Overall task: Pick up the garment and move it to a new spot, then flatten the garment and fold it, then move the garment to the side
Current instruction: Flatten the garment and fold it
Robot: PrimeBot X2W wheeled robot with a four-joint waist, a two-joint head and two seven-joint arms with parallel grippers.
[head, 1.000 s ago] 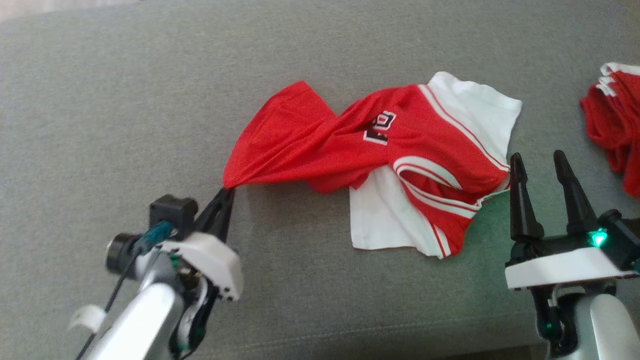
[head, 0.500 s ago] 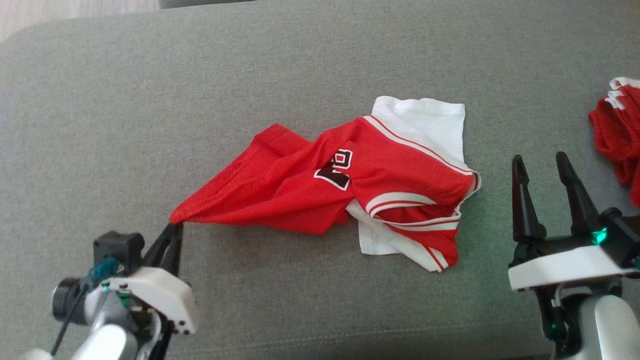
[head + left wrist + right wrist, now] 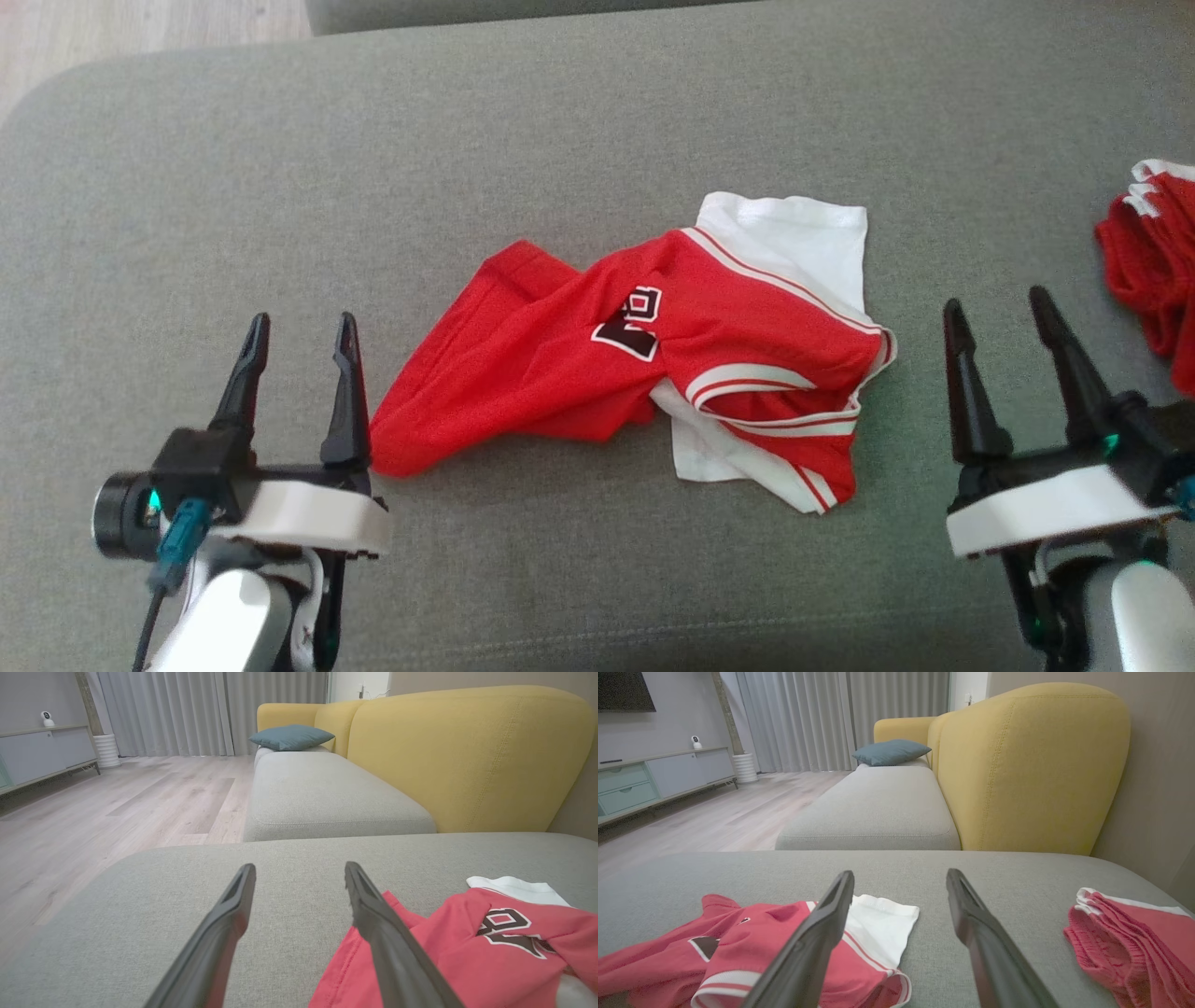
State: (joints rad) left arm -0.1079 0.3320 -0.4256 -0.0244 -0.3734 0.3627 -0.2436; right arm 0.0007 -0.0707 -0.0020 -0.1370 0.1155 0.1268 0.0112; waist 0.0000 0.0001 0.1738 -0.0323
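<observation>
Shirt (image 3: 644,364) lies crumpled on the grey cushion (image 3: 560,121) in front of me, its red hem corner just right of my left gripper (image 3: 301,325), whose fingers stand apart and empty, while my right gripper (image 3: 994,301), fingers likewise spread on nothing, sits near its striped right edge.

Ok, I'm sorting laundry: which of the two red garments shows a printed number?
The red-and-white jersey lying in the middle, with a black-and-white number printed on it. The bunched red garment at the right edge shows only white trim.
</observation>
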